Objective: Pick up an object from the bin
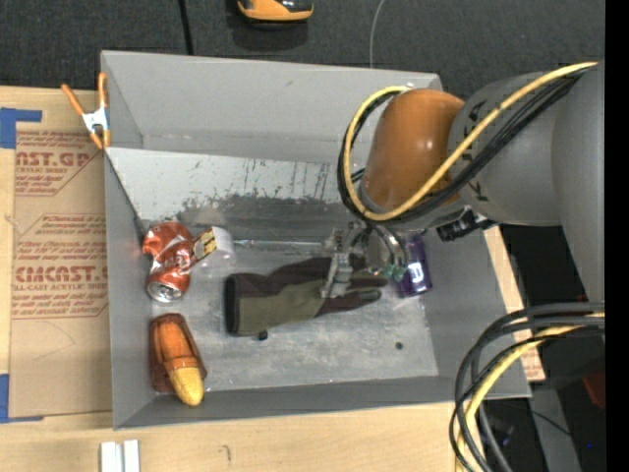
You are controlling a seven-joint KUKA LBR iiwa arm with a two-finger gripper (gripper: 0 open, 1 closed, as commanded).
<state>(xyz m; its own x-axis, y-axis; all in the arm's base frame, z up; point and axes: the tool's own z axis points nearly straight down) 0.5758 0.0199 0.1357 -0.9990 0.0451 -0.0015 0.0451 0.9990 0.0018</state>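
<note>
Bin, contents noted left to right.

Left of frame: a crushed red drinks can with a white scrap touching its right side. Below it, lower left, is an orange oblong object with a yellow tip. Both lie well apart from the arm.

Centre: a dark olive-brown glove lies flat, broad end to the left, narrow end pointing right. The gripper is low over the glove's right end, right of centre; whether they touch is not resolvable. Open or closed: cannot tell, as the orange wrist cover and cables hide most of it.

Just right of the gripper is a small purple object, near the glove's tip.

Judgement: the step in hand is the grasp on the glove. It is soft and flat, so the descent probably has to go right down to the bin floor and pinch a fold of fabric, not a thin edge. Taken by one end, the rest will hang and drag, so lift straight up and high enough to clear the walls. Risk: catching the purple object alongside, so keep the closing line left of it.
</note>
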